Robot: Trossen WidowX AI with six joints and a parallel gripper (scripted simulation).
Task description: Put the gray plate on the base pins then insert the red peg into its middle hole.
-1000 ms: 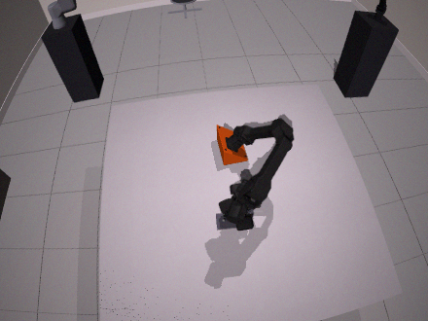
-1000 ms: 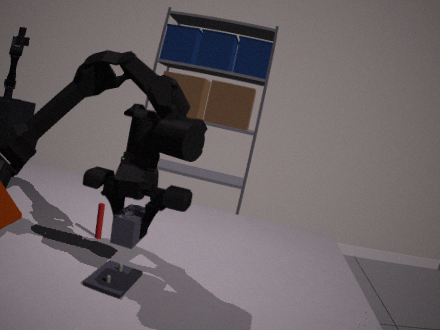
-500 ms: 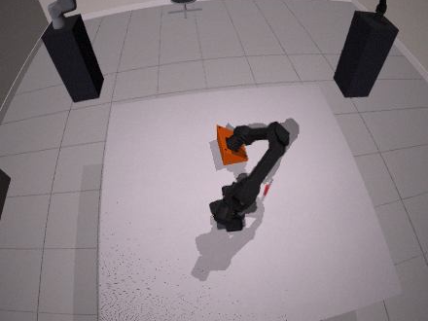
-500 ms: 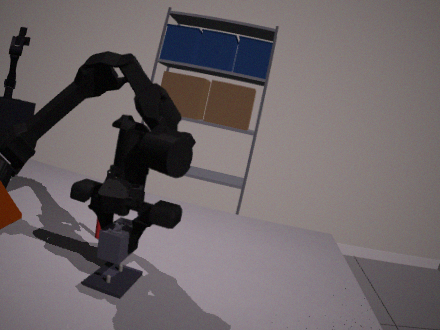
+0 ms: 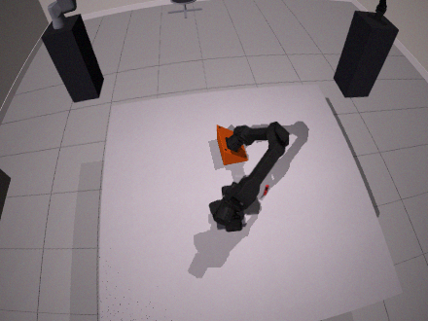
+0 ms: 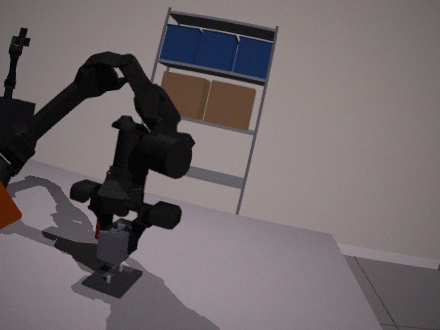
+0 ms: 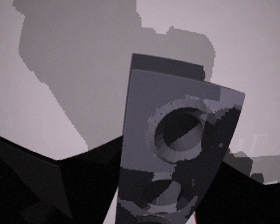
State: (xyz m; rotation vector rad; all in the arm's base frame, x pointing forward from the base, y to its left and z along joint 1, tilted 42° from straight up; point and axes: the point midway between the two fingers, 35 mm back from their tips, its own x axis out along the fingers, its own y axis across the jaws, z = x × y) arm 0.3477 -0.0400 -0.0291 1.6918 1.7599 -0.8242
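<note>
My gripper (image 6: pixel 119 228) (image 7: pixel 160 145) is shut on the gray plate (image 6: pixel 113 245) (image 7: pixel 140 100), which looks thick and block-like. It holds the plate just above the dark base (image 6: pixel 119 290) (image 7: pixel 165 63); a small gap shows in the exterior view. One light pin (image 6: pixel 108 279) and another pin (image 6: pixel 120 268) stand up from the base, both in sight below the plate. Holes in the plate face the wrist camera. The red peg (image 5: pixel 267 190) (image 6: pixel 97 229) stands behind the gripper in the exterior view, partly hidden. The arm hides the plate and base in the top view.
An orange block-like stand (image 5: pixel 235 159) (image 6: pixel 7 209) is at the arm's mounting end, on the pale table top (image 5: pixel 156 212) (image 6: pixel 240 278). Dark pedestals (image 5: pixel 73 58) (image 5: pixel 366 53) stand beyond the table. A shelf with blue bins (image 6: pixel 217 50) is in the background.
</note>
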